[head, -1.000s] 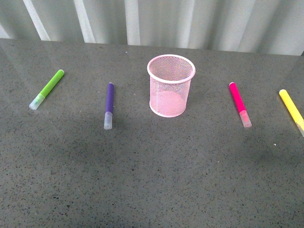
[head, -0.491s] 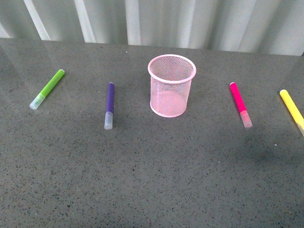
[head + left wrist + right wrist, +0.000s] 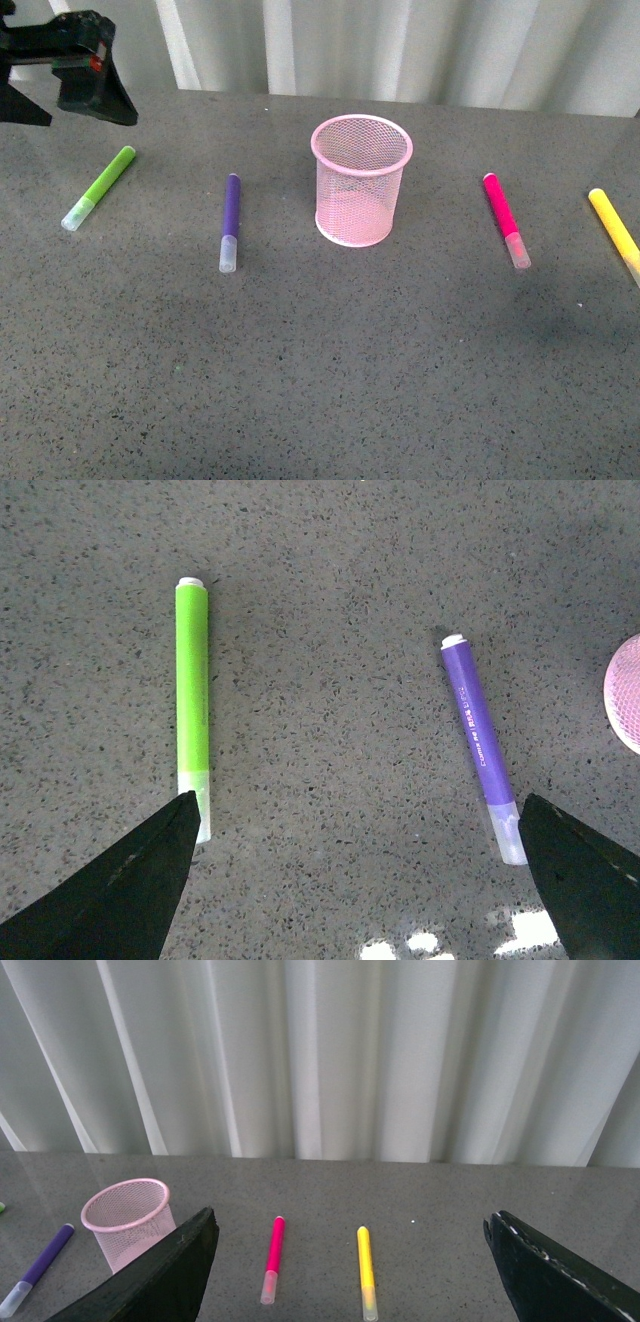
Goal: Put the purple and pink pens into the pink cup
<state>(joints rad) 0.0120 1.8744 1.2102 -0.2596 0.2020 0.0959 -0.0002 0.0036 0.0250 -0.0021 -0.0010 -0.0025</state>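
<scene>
Left gripper [image 3: 357, 800], jaws wide and empty, hovers above both the lime green marker [image 3: 192, 700] and the dark purple clear-capped pen [image 3: 480, 735], so it might descend on the wrong one. Purple lies at 9 o'clock of the light pink wire-mesh cup [image 3: 361, 200], the hot pink pen [image 3: 502, 212] at 3.

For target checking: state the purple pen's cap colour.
Clear, colourless cap on the purple pen; best seen in the left wrist view.

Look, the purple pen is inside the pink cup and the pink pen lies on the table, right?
No. The purple pen is not inside the pink cup; it lies on the table beside it, as the front view shows. The pink pen does lie there.
</scene>
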